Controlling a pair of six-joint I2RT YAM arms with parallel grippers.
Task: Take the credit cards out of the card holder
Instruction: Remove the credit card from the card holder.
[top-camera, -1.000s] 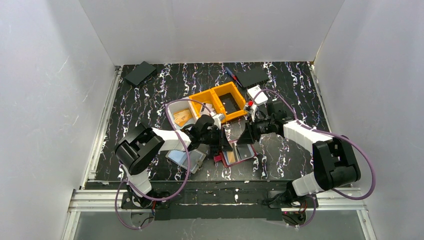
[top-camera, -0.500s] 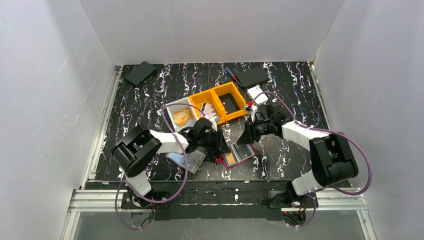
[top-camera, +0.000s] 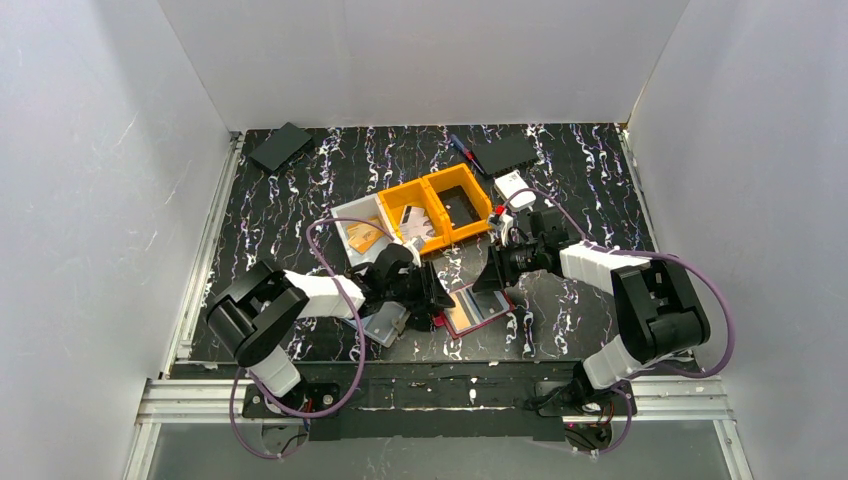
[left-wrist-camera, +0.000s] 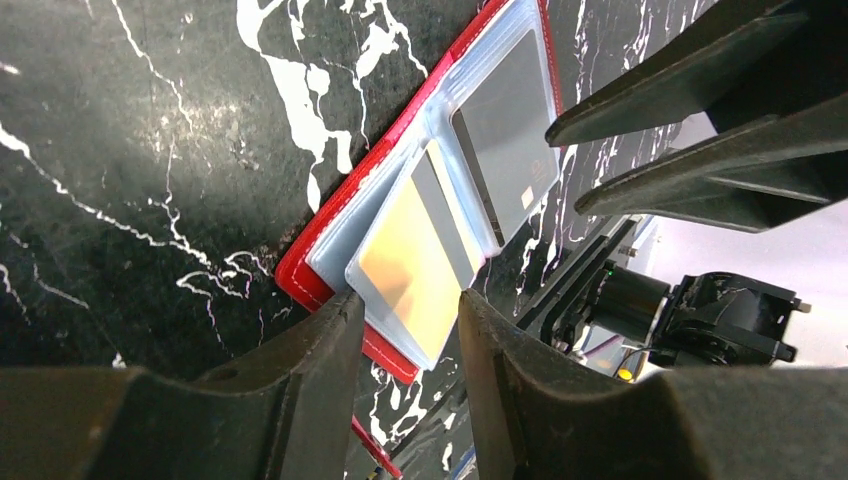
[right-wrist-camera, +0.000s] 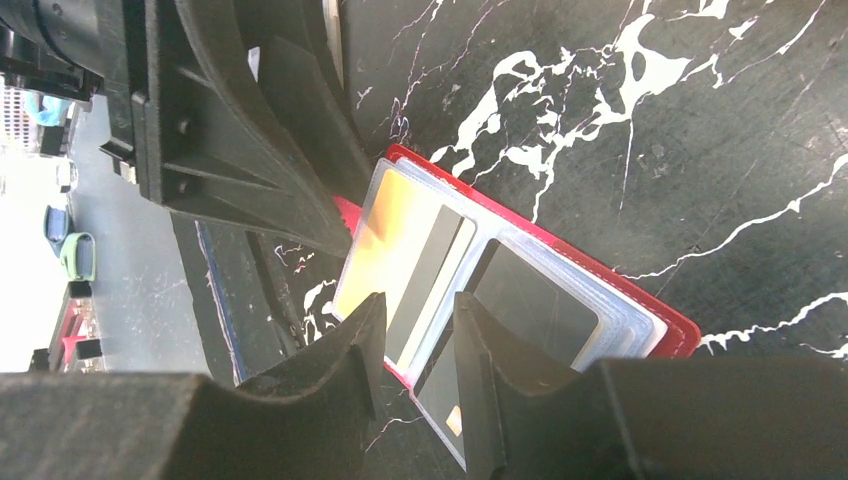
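Card holder (top-camera: 480, 308) lies open on the marbled surface (top-camera: 300, 200), with the left pincer (left-wrist-camera: 410, 305) at its 9 o'clock and the right pincer (right-wrist-camera: 415, 315) at 12. Both are narrowly parted, neither visibly clamped on anything. Thin, slick credit cards (left-wrist-camera: 412, 268) likely flex; the tan one's protruding edge looks the best hold. Glare hides how many it holds.

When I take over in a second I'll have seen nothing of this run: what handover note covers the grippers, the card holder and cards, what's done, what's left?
Left gripper: slightly open, empty, at the tan-card end of the card holder.
Right gripper: slightly open, empty, just above the holder.
The holder lies open on the table; the tan card and the grey card sit inside it.
Done: holder opened.
Left: pull out both cards.
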